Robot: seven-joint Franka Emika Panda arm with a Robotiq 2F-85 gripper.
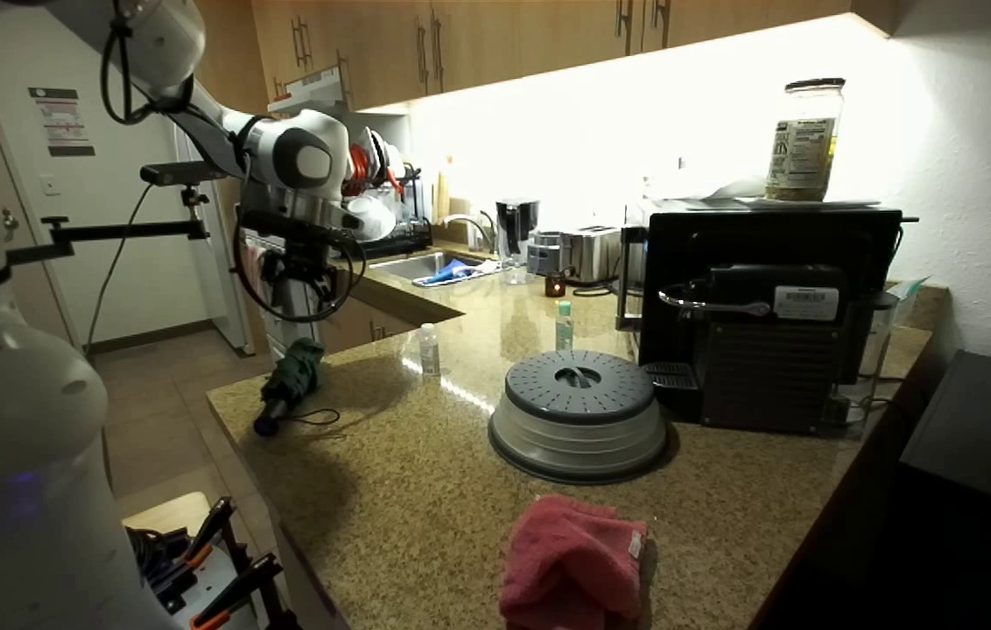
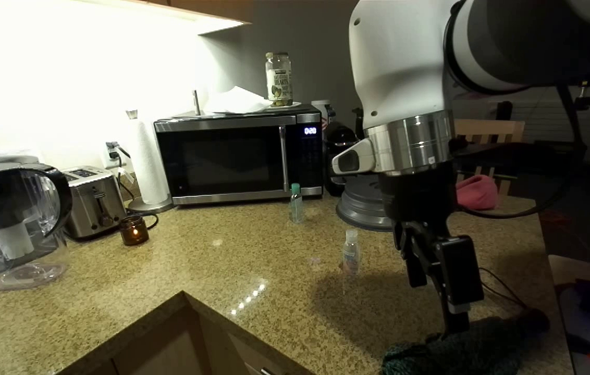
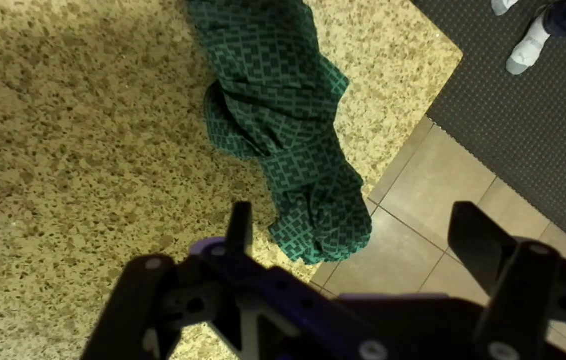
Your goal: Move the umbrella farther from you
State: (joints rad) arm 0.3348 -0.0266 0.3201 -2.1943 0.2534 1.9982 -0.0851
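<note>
The umbrella [image 3: 283,105], folded and dark green with a block pattern, lies on the stone counter close to its corner. In an exterior view the umbrella [image 1: 292,374] shows its dark handle [image 1: 268,422] and a thin strap loop. At the bottom of an exterior view the umbrella [image 2: 462,351] is partly cut off by the frame. My gripper [image 3: 352,210] stands wide open, its fingers above the umbrella's rounded green end, with nothing gripped. In an exterior view the gripper [image 2: 437,304] points down over the umbrella; how much height separates them is hard to tell.
A small clear bottle [image 2: 351,255] and a green-capped bottle [image 2: 296,205] stand on the counter. Farther along are a grey domed lid [image 1: 583,437], a pink cloth [image 1: 570,560] and a microwave [image 2: 232,161]. The counter's edge [image 3: 408,135] drops to a tiled floor beside the umbrella.
</note>
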